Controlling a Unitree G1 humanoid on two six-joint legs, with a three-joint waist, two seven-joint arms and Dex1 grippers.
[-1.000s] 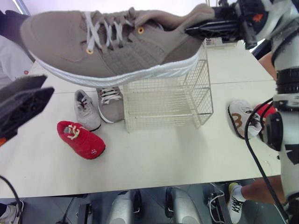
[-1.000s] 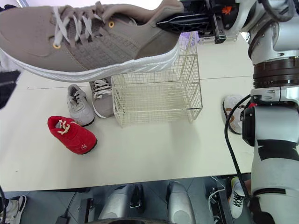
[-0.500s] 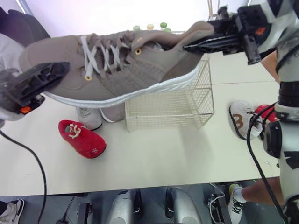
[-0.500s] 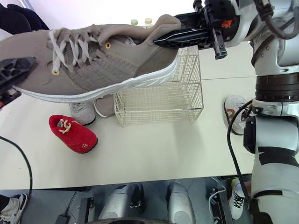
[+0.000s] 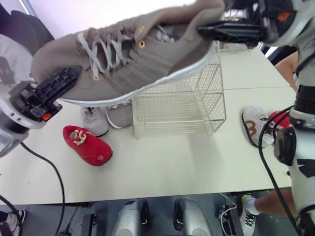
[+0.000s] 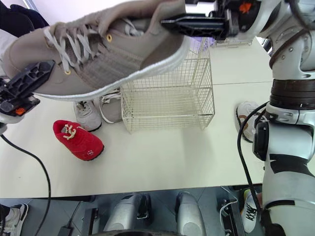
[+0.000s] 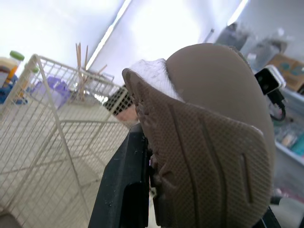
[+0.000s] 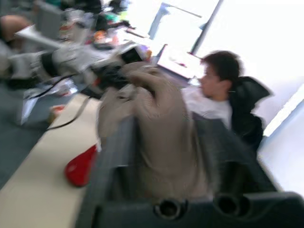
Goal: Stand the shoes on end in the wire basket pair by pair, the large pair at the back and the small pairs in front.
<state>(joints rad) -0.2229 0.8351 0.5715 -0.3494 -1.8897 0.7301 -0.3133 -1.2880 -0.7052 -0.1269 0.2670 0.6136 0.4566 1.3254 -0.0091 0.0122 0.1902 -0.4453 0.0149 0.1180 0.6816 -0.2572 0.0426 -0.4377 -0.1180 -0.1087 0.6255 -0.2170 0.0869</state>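
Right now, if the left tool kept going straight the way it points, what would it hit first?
The toe of the large tan shoe, which the right tool holds in the air by the heel. The toe sits directly in front of the left tool; whether they touch is unclear.

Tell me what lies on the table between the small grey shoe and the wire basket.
A large tan shoe lies between the small grey shoe and the wire basket, toe toward the robot, partly hidden by the lifted shoe. Both eye views show it.
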